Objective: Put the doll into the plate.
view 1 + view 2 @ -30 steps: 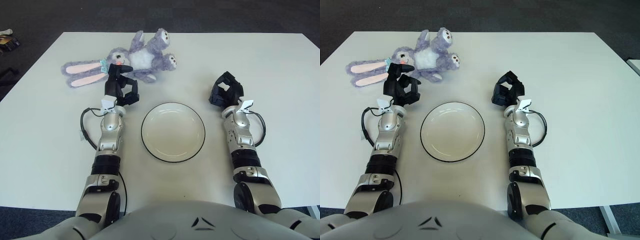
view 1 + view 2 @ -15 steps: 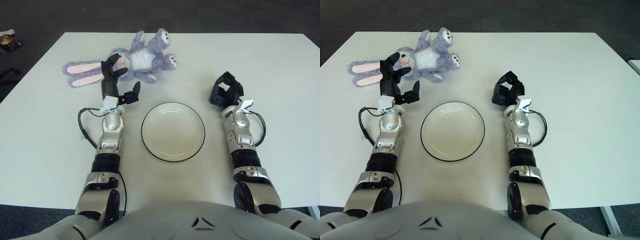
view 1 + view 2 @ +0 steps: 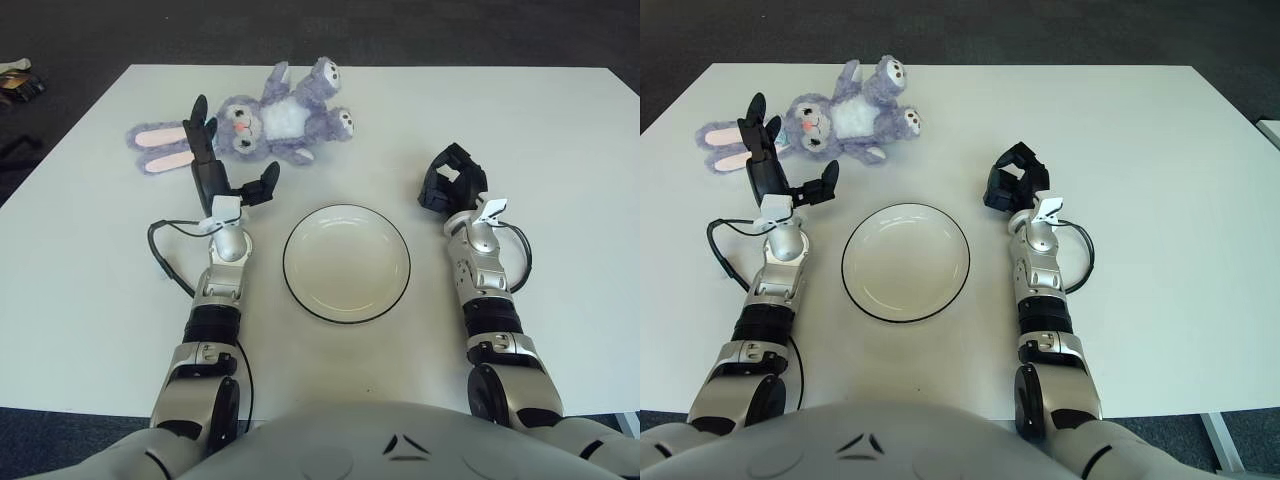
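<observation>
Opening from a curl, the left hand (image 3: 225, 175) now spreads beside the doll (image 3: 255, 125), readying a grasp; the right hand (image 3: 452, 182) stays curled, empty, right of the plate (image 3: 346, 263).

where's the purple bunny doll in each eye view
Left eye view: the purple bunny doll lies at upper centre-left, near the table's far edge.
Right eye view: it lies further left, in the upper left.
Shared landmark: the white plate sits nearer the robot, and the open left hand reaches toward the doll's pink-lined ears.
</observation>
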Tool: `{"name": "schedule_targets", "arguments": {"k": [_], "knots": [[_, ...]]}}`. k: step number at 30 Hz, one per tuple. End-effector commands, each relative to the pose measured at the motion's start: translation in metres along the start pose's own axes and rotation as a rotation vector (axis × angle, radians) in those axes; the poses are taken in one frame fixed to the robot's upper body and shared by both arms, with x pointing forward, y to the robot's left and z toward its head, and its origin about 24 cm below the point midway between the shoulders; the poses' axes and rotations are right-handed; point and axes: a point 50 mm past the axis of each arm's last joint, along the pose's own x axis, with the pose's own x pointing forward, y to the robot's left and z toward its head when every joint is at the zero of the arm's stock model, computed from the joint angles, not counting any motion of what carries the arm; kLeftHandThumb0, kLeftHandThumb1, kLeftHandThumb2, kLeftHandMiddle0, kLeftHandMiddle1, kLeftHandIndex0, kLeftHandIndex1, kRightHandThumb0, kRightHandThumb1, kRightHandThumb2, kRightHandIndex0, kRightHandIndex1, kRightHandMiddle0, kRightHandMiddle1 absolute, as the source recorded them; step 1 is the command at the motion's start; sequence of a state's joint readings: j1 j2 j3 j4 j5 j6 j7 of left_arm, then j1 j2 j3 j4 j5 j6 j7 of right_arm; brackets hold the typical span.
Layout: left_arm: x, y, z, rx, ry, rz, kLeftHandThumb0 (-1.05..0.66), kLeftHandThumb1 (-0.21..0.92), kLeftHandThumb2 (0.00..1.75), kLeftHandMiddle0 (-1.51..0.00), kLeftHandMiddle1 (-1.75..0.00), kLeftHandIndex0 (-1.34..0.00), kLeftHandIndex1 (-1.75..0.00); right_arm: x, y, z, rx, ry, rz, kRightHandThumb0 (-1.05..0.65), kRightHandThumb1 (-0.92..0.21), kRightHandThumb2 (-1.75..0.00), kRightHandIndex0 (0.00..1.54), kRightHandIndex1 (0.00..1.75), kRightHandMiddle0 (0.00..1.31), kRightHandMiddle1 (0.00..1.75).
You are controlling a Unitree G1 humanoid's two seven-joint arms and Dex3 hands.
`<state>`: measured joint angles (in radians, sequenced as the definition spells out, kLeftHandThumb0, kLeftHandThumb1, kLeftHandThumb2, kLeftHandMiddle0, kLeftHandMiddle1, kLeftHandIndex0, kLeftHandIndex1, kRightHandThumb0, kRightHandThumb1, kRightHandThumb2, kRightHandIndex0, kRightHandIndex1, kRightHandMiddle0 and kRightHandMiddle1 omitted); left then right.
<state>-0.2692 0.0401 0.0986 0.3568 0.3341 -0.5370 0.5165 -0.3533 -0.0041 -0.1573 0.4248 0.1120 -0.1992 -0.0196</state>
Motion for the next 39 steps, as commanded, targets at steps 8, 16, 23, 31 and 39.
{"name": "schedule_targets", "arguments": {"k": [8,16,23,31,39], "knots": [[-0.023,0.005,-0.018,0.181,0.018,-0.088,-0.47,0.12,1.08,-0.11,-0.49,0.00,-0.46,-0.008,-0.002,-0.018,0.022,0.097,-0.010,-0.50,-0.27,-1.37,1.12,1.75,0.65,1.75],[-0.020,0.006,-0.017,0.429,-0.101,-0.131,-0.62,0.20,0.99,-0.09,-0.43,0.00,-0.52,-0.008,-0.001,-0.018,0.021,0.102,-0.013,-0.50,-0.28,-1.37,1.12,1.75,0.65,1.75],[-0.017,0.007,-0.015,0.592,-0.131,-0.168,-0.73,0.30,0.90,-0.03,-0.37,0.00,-0.52,-0.008,0.000,-0.019,0.023,0.109,-0.015,-0.50,-0.27,-1.37,1.12,1.75,0.65,1.75],[-0.012,0.010,-0.011,0.669,-0.143,-0.210,-0.70,0.31,0.87,-0.01,-0.31,0.00,-0.39,-0.008,0.001,-0.019,0.021,0.115,-0.010,-0.50,-0.27,-1.37,1.11,1.75,0.65,1.75],[-0.005,0.010,-0.004,0.773,-0.168,-0.283,-0.63,0.27,0.92,-0.02,-0.27,0.00,-0.36,-0.008,0.001,-0.019,0.013,0.115,0.007,-0.50,-0.28,-1.37,1.10,1.75,0.65,1.75]]}}
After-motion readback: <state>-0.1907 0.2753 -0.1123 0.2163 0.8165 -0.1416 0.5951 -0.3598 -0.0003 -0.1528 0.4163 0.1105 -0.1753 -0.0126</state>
